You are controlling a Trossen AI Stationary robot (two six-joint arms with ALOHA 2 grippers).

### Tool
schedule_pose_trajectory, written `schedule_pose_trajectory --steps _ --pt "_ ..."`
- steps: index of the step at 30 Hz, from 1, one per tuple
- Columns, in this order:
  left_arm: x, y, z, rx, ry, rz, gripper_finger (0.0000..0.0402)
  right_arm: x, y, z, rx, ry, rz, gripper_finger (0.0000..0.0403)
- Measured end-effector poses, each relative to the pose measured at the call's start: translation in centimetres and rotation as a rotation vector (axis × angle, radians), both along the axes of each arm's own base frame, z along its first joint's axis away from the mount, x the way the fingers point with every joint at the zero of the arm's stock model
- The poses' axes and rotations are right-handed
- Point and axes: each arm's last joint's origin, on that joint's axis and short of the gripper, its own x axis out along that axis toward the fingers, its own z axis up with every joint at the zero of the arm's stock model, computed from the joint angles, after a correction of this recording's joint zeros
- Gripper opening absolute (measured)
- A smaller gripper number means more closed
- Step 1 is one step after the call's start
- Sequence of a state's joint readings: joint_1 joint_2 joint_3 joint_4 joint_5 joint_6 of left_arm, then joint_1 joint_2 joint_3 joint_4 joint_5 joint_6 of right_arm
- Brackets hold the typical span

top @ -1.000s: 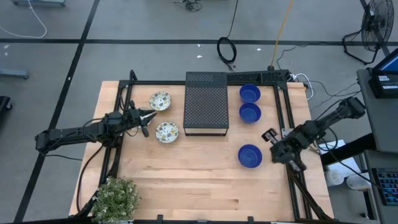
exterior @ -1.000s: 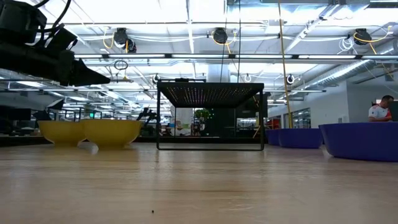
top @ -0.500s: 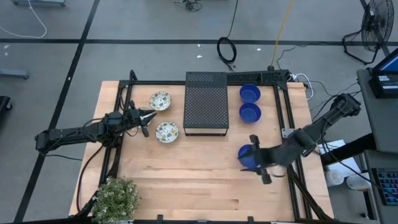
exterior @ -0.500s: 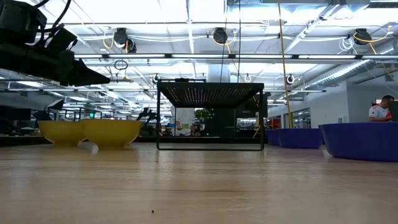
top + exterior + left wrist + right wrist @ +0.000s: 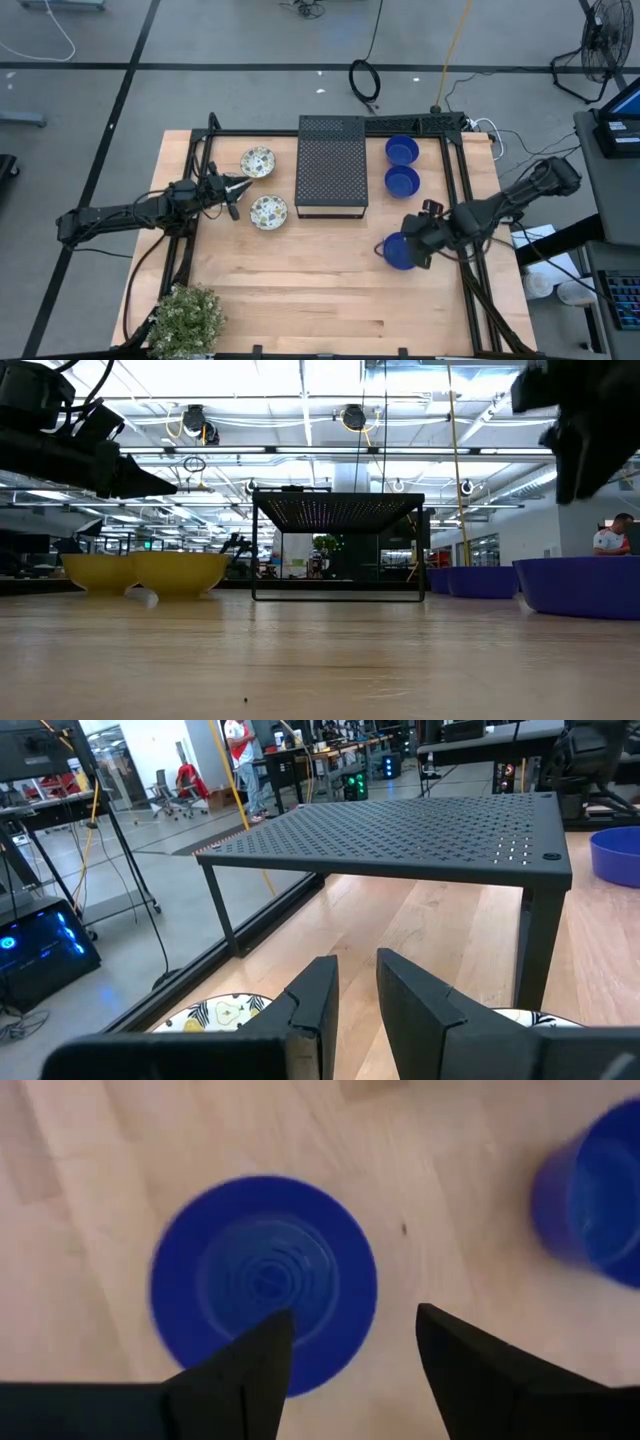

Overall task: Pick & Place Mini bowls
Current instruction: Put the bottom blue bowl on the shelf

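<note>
1. Right gripper point(image 5: 412, 233) has come down from high up, right of the near bowl, to hang over that blue bowl point(image 5: 399, 251); left arm unchanged.
2. High: bowl sits right of the box point(image 5: 331, 166) (two more blue bowls behind).
3. Right wrist: fingers point(image 5: 245, 1370) spread, empty, above the bowl point(image 5: 262, 1283).
4. Left wrist: left gripper point(image 5: 352, 982) parted, empty, between patterned bowls.

1 camera overhead, 1 at tabletop level, 2 on wrists; all share the table point(image 5: 300, 290).
</note>
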State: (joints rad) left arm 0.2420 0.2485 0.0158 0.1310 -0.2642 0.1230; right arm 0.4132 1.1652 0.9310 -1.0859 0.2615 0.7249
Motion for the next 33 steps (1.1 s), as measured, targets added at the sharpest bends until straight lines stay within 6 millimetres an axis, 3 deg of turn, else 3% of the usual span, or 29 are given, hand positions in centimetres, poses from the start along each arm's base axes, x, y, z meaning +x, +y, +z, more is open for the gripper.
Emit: schedule_pose_trajectory --steps 6,12,22,33 --pt "0.0 0.0 0.0 0.0 0.0 0.0 0.0077 -0.2 -2.3 -3.3 0.048 0.086 -0.068 0.0197" --pt "0.0 0.0 0.0 0.0 -0.001 0.0 0.0077 -0.1 -3.5 -5.3 0.128 0.085 -0.097 0.0196" --pt "0.0 0.0 0.0 0.0 0.0 0.0 0.0077 -0.4 -3.9 -7.4 0.172 0.067 -0.061 0.0196" --pt "0.0 0.0 0.0 0.0 -0.001 0.0 0.0077 -0.4 -3.9 -7.4 0.172 0.067 -0.061 0.0192"
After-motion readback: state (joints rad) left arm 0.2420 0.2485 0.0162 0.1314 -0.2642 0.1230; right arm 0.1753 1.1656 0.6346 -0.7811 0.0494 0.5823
